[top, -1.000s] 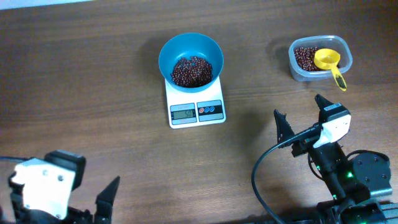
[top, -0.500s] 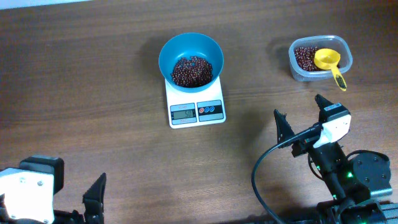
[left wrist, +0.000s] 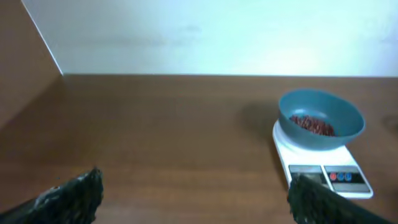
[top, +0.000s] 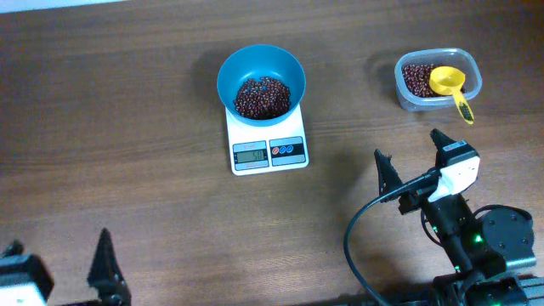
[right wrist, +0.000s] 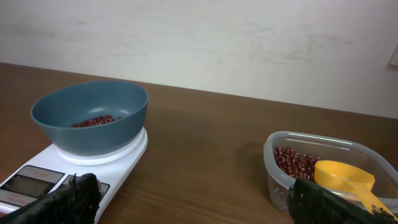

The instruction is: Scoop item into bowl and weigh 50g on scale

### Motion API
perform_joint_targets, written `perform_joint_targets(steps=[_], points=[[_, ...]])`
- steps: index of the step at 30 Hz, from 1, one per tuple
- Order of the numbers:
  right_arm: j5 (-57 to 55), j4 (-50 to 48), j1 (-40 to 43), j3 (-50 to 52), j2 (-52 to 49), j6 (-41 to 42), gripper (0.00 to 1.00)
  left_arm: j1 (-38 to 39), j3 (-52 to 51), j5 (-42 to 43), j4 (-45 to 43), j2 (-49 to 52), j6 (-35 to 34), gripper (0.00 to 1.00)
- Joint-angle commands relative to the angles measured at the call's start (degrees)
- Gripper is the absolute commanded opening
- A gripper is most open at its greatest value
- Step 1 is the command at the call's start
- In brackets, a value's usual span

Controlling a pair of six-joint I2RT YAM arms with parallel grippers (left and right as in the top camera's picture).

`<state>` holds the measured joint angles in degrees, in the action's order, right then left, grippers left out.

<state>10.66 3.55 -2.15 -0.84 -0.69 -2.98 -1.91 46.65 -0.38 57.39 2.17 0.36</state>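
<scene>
The blue bowl point(top: 261, 70) stands on the white scale point(top: 268, 146), with dark red-brown beans point(top: 262, 96) in its bottom. The scale's display is lit, but its digits are too small to read. My left gripper point(top: 58, 255) is open and empty at the near left table edge, far from the scale. My right gripper point(top: 410, 149) is open and empty, near-right of the scale. In the left wrist view the open gripper point(left wrist: 196, 196) faces the bowl point(left wrist: 320, 118) and scale point(left wrist: 323, 169). In the right wrist view the open gripper point(right wrist: 199, 199) sits between the bowl point(right wrist: 90, 112) and the tub.
A clear plastic tub point(top: 470, 83) at the far right holds more beans point(top: 415, 79) and a yellow scoop point(top: 448, 82) whose handle hangs over the rim. The tub point(right wrist: 273, 168) and scoop point(right wrist: 344, 176) also show in the right wrist view. A pale wall runs behind the table.
My left arm has drawn back toward the near left edge, now mostly out of the overhead view. The right arm, bowl, scale and tub have not moved.
</scene>
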Motion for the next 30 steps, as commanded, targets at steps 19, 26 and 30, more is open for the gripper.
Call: perform_joint_targets(steps=[19, 26, 30], points=[[0.7, 0.0, -0.5, 0.5, 0.4, 0.4, 0.99, 0.0, -26.0, 2.4, -39.2, -1.9, -0.4, 0.99], [0.7, 0.0, -0.5, 0.5, 0.4, 0.4, 0.99, 0.0, -45.9, 2.5, -66.8, -1.9, -0.4, 0.99], [0.7, 0.0, -0.5, 0.5, 0.4, 0.4, 0.99, 0.0, -46.1, 1.9, -52.6, -1.9, 0.4, 0.99]])
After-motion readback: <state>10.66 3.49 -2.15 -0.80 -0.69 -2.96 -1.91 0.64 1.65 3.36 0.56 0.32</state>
